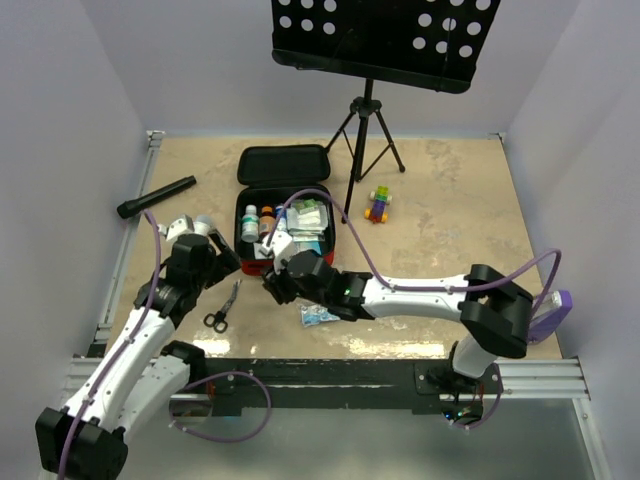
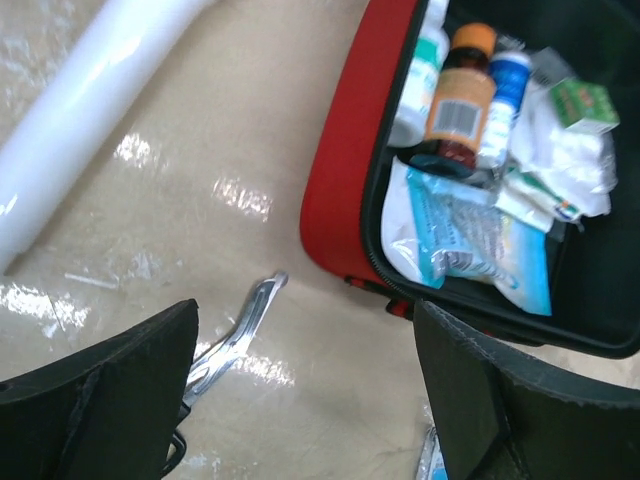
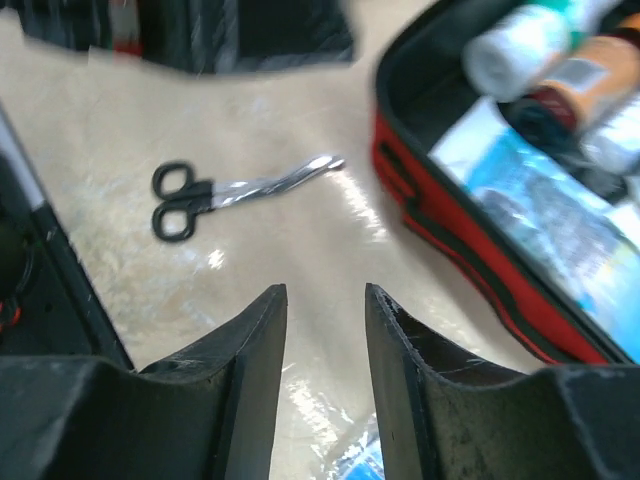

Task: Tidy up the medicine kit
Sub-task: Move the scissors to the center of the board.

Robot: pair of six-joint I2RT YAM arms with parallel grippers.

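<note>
The medicine kit (image 1: 244,222) lies open mid-table: a red case with black lining and its lid (image 1: 283,165) folded back. It holds small bottles (image 1: 257,222) and packets (image 1: 308,222). Black-handled scissors (image 1: 222,308) lie on the table in front of its left corner. A blue packet (image 1: 320,315) lies under my right arm. My left gripper (image 1: 228,262) is open and empty by the case's front left corner, above the scissors' blades (image 2: 240,330). My right gripper (image 1: 270,285) is open and empty just in front of the case (image 3: 450,240), pointing toward the scissors (image 3: 230,195).
A black flashlight (image 1: 157,197) lies at the far left. A small coloured toy (image 1: 378,204) and a music stand's tripod (image 1: 367,140) are behind and right of the case. A white cylindrical object left of the case crosses the left wrist view.
</note>
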